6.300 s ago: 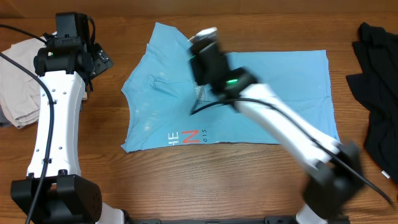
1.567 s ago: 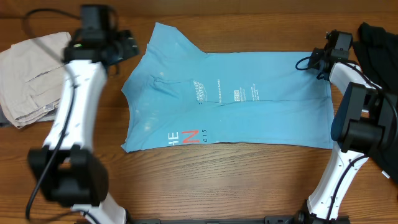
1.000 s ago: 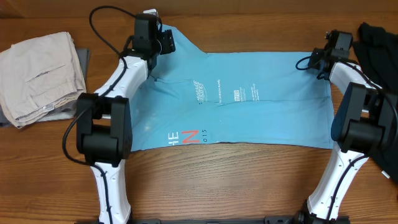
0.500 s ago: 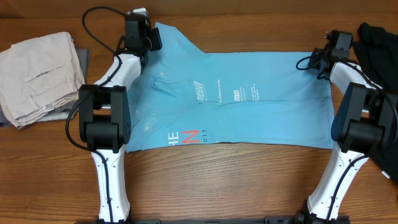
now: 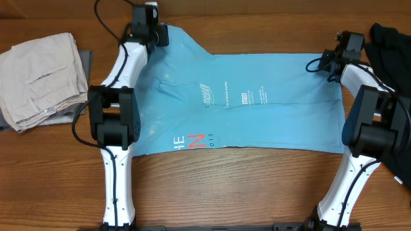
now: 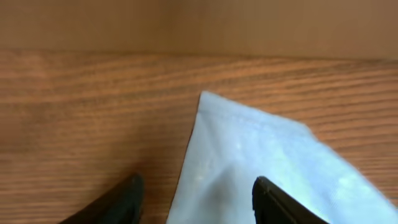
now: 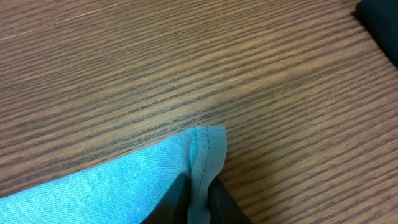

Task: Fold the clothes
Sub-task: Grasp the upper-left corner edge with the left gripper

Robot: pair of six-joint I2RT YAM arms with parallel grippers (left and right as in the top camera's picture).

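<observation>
The clothes, a light blue T-shirt (image 5: 257,109), lie spread flat across the table with red-and-white lettering near the front edge. My left gripper (image 5: 156,33) sits at the shirt's far left corner. In the left wrist view it (image 6: 198,208) stands open, one dark finger (image 6: 121,200) over bare wood and the other (image 6: 280,204) over the pale blue cloth (image 6: 261,155). My right gripper (image 5: 329,61) is at the far right corner. In the right wrist view it (image 7: 199,200) is shut on the stitched hem of the shirt (image 7: 208,146).
Folded beige trousers (image 5: 42,77) lie at the left edge of the table. A dark garment (image 5: 392,90) is heaped at the right edge, and a bit of it (image 7: 382,22) shows close behind the right gripper.
My left arm has swung in from the left and reached out to the shirt's far left corner, its jaws now straddling the cloth edge. The right gripper has moved down and across to the far right corner and closed.
</observation>
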